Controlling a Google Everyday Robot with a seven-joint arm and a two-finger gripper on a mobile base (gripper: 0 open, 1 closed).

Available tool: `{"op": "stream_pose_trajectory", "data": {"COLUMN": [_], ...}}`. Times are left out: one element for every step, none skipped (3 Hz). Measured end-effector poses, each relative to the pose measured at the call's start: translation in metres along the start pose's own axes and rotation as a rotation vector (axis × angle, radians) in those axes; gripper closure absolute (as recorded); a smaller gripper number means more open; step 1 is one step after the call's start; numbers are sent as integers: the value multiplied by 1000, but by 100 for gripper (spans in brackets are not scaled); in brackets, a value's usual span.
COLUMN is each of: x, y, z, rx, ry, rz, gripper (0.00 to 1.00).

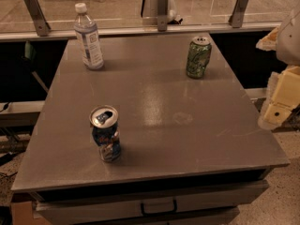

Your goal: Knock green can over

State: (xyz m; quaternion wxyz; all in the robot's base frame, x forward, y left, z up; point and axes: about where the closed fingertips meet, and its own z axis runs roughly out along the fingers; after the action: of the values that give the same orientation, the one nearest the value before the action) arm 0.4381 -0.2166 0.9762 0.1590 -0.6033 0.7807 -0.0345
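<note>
The green can [198, 57] stands upright near the far right of the grey table [154, 111]. It has mottled green and pale-yellow printing and a silver top. My gripper [281, 95] is at the right edge of the view, beyond the table's right side, well apart from the can and nearer to me than it. Only pale yellow and white parts of it show.
A dented blue can [105, 133] stands upright near the front left. A clear plastic bottle [88, 37] with a white cap stands at the far left corner. A metal rail with glass panels [159, 29] runs behind the table. Drawers [157, 205] sit under the front edge.
</note>
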Motion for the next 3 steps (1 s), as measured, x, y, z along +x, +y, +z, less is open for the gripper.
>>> {"op": "stream_pose_trajectory", "data": {"x": [0,5,8], "y": [0,-18,-89], "z": [0,9,38], "rx": [0,7,63], "ry": [0,-39,-182], "rz": [0,12,31], "gripper": [0,0,0]}}
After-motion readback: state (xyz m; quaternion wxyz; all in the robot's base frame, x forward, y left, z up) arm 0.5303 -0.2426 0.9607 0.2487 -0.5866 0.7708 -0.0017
